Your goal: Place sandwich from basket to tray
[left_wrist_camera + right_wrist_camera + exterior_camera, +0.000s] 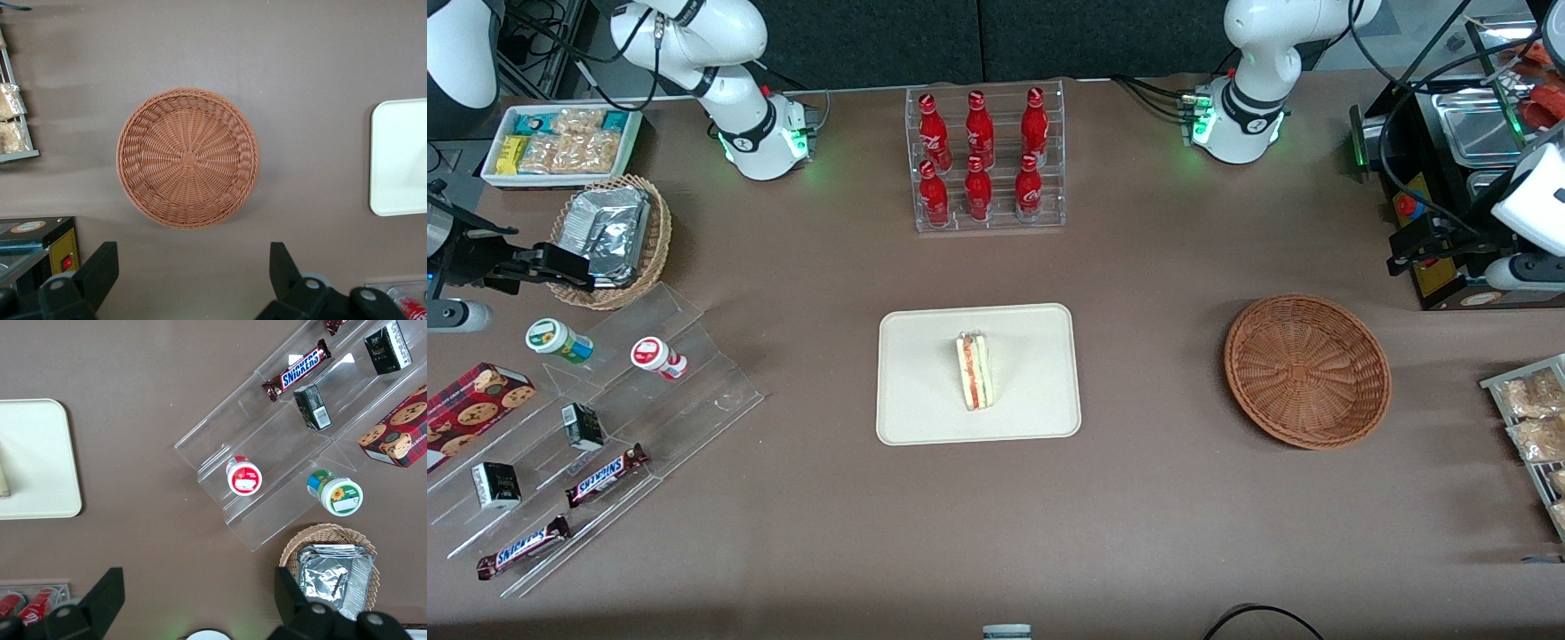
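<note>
Sandwich (975, 371) standing on its edge mid-tray (925, 418), well apart from the fingers (95, 270). Gripper (190, 270) raised above the counter (1138, 498) at the working arm's end, spread wide and holding nothing, basket (187, 158) directly below with nothing in it. Tray corner (400, 157) just in sight beside the basket.
</note>
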`<state>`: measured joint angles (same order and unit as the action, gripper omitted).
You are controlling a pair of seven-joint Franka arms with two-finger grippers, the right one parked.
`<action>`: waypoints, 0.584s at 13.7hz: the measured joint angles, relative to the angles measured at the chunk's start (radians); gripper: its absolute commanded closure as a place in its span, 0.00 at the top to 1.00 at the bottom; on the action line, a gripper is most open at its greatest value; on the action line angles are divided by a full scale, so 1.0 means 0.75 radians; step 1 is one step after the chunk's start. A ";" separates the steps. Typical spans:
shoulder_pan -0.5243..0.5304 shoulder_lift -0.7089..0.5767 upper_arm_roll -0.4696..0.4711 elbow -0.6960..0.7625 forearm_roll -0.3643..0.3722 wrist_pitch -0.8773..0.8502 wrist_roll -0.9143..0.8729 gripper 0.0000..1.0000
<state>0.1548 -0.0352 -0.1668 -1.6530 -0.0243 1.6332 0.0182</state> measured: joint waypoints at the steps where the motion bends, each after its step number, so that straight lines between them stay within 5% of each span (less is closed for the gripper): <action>1: -0.023 0.000 0.009 0.012 0.001 0.000 -0.015 1.00; 5: -0.240 -0.001 0.211 0.037 0.002 -0.008 -0.036 1.00; 8: -0.271 -0.002 0.261 0.067 0.003 -0.057 -0.035 1.00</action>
<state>-0.0484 -0.0364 0.0289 -1.6027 -0.0224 1.5902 -0.0084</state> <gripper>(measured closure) 0.000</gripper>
